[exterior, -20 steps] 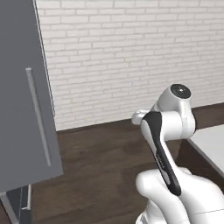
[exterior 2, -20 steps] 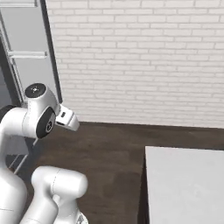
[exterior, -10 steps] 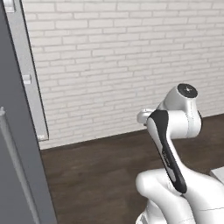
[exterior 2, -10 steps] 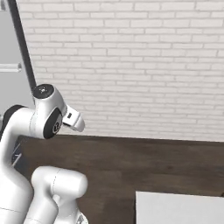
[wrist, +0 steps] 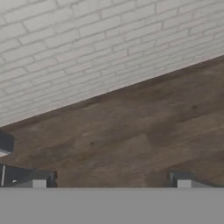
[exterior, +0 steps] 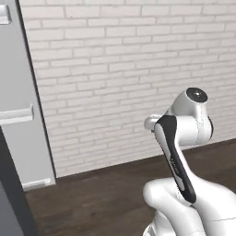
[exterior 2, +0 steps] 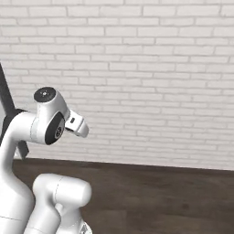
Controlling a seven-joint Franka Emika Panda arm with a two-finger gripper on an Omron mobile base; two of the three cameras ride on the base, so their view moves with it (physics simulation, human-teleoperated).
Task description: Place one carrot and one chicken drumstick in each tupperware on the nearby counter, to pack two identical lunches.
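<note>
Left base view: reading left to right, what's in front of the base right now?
Grey cabinet or appliance panel at the left edge → white brick wall above dark wood floor → robot arm at the right.

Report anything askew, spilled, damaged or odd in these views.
Nothing stands out. The brick wall is intact, the dark wood floor is bare of spills, and the open gripper holds nothing.

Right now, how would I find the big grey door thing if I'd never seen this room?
Start at the white brick wall above the dark wooden floor. Follow the wall to its left end in the left base view: the tall grey panel stands there. It has white racks across it and no brick lines.
</note>
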